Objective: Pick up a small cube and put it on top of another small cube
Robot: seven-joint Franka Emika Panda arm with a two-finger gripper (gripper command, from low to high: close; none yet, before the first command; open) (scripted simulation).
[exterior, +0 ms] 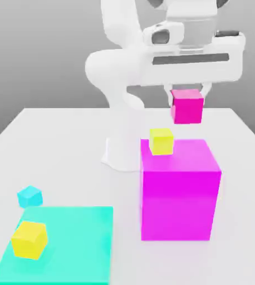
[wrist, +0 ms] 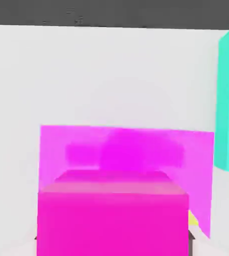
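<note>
From my station I had the gripper [exterior: 187, 102] up in the air, its jaws closed on the small magenta-pink cube [exterior: 188, 109] — no wider apart than the cube itself, with a finger to either side. The cube hung clear above the large magenta block [exterior: 178, 205], higher than the small yellow cube [exterior: 161, 141] on that block and to its right in the exterior view. That yellow cube sat toward the far left part of the block's top, and I could see a sliver of it in the hand view too, past the held cube's edge.

Over on the exterior view's left, a teal slab [exterior: 77, 250] lay on the white table [exterior: 127, 222], near side, carrying a second yellow cube [exterior: 29, 240] on its left part. A small cyan cube [exterior: 30, 196] rested at the slab's far edge — whether touching it, I couldn't tell.
</note>
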